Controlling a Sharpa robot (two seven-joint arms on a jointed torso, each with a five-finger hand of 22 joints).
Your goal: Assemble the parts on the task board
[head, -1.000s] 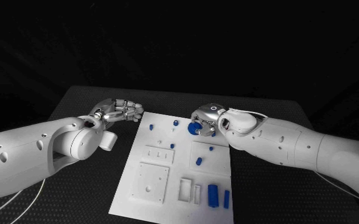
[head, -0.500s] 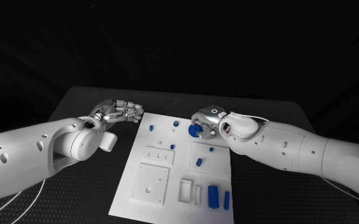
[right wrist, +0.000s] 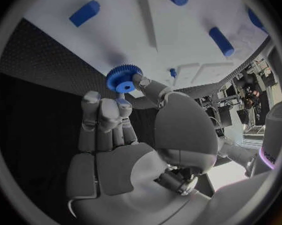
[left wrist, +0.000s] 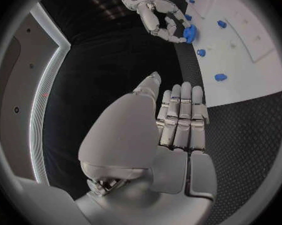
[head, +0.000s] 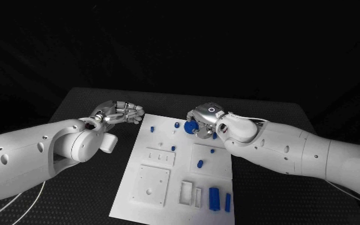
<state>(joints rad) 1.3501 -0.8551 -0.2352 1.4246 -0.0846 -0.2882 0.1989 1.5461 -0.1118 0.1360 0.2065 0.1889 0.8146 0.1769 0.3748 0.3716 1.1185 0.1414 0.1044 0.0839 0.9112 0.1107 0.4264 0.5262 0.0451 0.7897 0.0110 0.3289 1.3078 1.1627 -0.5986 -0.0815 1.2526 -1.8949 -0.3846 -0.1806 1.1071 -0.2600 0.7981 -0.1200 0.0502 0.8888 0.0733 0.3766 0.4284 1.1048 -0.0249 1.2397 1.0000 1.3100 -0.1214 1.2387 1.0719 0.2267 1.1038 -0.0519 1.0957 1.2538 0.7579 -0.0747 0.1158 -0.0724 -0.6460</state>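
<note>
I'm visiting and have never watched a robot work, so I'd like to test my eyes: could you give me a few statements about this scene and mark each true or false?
1. The right hand holds a blue gear. True.
2. The left hand holds a blue part. False: it holds nothing, its fingers curled in above the black table beside the board.
3. The task board is white. True.
4. The blue gear lies flat on the board. False: it is pinched in the right hand's fingertips, over the board's far end.
5. Two long blue parts lie near the board's near right corner. True.
</note>
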